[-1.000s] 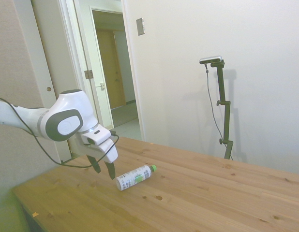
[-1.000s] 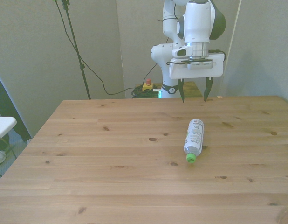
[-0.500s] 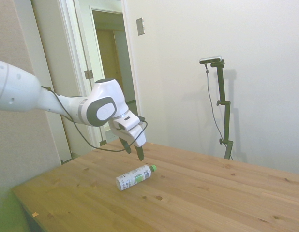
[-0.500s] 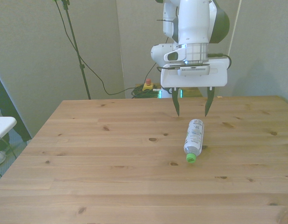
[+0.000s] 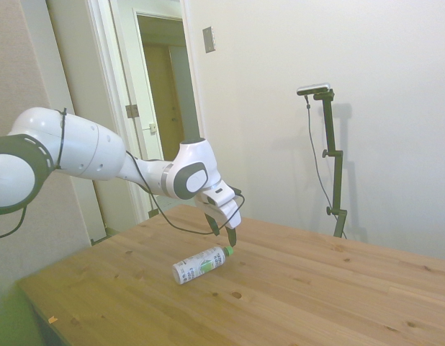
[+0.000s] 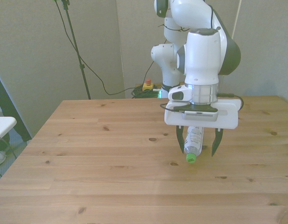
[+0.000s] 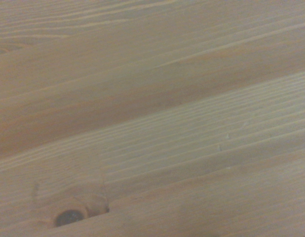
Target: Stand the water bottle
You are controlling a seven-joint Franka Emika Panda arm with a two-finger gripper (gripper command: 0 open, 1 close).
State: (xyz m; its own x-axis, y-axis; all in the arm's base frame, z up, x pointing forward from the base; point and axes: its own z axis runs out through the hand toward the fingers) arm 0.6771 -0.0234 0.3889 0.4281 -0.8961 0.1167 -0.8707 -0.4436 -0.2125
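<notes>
Side view: cam off one side of the table (image 5: 294, 288), mid distance, looking across it twd a white wall and doorway; arm enters from frame left. Front view: cam across the table (image 6: 88, 154), facing the robot base at top middle. Both share the tabletop w/ the water bottle (image 5: 201, 264) (image 6: 193, 138) and gripper (image 5: 223, 234) (image 6: 198, 146). Wrist view: v. close, blurry, only wood grain and a knot (image 7: 68, 217).

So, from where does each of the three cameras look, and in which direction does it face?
Side view: off one side of the table, looking across it; the white arm reaches in from the picture's left, its hand above the lying water bottle.
Front view: across the table, facing the robot; the base, the arm and the open hand over the water bottle's cap end.
Wrist view: on the wrist, looking down at bare wood with a knot; nothing of the robot shows.
Side and front views share the water bottle, hand and table.
</notes>
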